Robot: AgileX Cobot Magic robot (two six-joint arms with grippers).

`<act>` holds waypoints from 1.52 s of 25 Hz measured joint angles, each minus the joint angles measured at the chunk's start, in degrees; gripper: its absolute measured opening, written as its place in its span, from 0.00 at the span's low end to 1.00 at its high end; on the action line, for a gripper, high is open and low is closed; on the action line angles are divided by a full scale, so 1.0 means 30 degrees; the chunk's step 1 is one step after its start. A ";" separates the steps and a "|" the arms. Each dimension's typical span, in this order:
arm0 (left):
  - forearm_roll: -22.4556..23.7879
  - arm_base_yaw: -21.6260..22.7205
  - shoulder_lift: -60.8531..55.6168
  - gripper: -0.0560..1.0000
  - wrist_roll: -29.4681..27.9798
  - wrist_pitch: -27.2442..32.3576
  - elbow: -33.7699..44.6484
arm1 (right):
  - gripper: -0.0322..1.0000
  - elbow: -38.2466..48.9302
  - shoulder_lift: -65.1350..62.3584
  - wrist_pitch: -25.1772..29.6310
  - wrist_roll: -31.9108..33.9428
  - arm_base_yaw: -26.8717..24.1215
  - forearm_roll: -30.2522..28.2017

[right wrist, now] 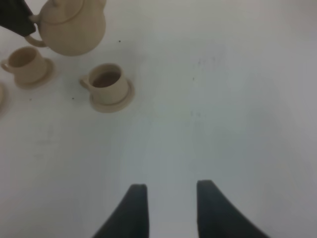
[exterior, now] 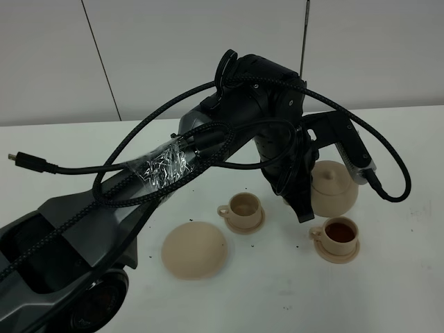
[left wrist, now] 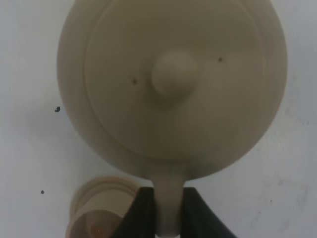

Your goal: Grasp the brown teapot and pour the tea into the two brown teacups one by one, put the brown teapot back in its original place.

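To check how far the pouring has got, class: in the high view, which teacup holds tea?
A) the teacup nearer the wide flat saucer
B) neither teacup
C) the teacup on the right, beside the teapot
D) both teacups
C: dark tea shows inside the right teacup beside the brown teapot, while the other teacup looks pale and empty inside.

Even bright overhead light, soft shadows; both wrist views blurred.
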 joint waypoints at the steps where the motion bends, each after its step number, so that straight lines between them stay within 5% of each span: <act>1: 0.0000 0.0000 0.0000 0.21 0.0019 0.0000 0.0000 | 0.26 0.0000 0.0000 0.0000 0.0000 0.0000 0.0000; 23: 0.0327 0.1529 -0.2063 0.21 0.0034 -0.0017 0.0032 | 0.26 0.0000 0.0000 0.0000 -0.0006 0.0000 0.0000; 38: 0.1896 0.3541 -0.6450 0.21 0.0056 -0.0016 0.7783 | 0.26 0.0000 0.0000 0.0000 0.0015 0.0000 0.0000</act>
